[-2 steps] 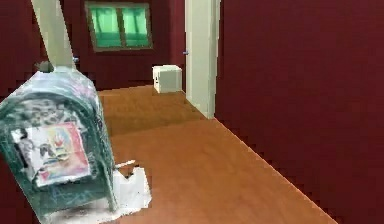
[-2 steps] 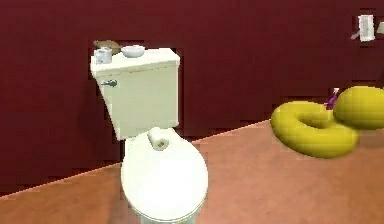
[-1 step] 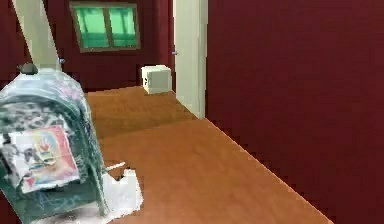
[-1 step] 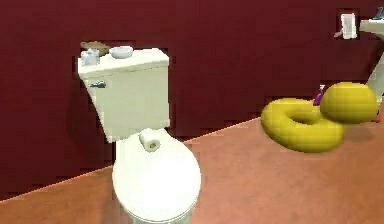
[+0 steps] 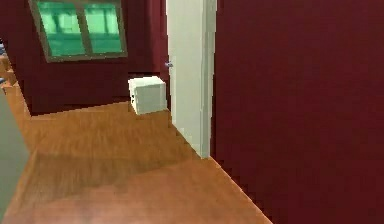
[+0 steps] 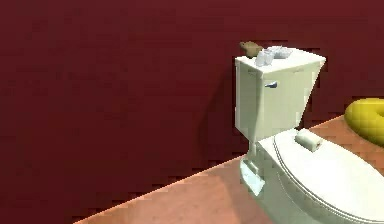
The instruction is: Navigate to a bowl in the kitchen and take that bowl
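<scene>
Bowl location and long axis: cannot be told. Tool state: cannot be told. A yellow rounded thing [image 6: 368, 118], cut by the arm side view's right edge, sits near a white toilet [image 6: 275, 95] against a dark red wall [image 6: 100, 90]. Forward view: wood floor [image 5: 110, 160], white door [image 5: 192, 70], green-paned window [image 5: 80, 28], white box [image 5: 148, 94] on the floor.

My forward camera looks down along the wood floor [image 5: 120, 160] toward a far window [image 5: 82, 28]. My side camera sits close to a toilet [image 6: 300, 140]. Both catch the dark red wall [image 5: 300, 100].
</scene>
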You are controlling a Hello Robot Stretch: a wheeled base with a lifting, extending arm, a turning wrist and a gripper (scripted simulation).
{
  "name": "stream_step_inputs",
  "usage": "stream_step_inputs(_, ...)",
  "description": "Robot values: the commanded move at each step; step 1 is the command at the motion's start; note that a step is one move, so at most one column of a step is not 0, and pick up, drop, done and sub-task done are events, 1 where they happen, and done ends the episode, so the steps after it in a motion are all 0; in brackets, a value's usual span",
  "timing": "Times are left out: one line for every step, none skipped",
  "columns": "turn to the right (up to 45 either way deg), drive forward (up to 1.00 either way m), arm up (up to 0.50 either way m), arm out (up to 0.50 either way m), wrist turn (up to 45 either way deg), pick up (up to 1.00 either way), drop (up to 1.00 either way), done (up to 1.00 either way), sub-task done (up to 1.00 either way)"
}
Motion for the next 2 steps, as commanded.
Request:
stream_step_inputs(0.0, 0.30, 0.00, 0.00, 0.0, 0.00, 0.00, 0.00, 0.00)
stream_step_inputs(-18.0, 0.00, 0.00, 0.00, 0.0, 0.00, 0.00, 0.00, 0.00)
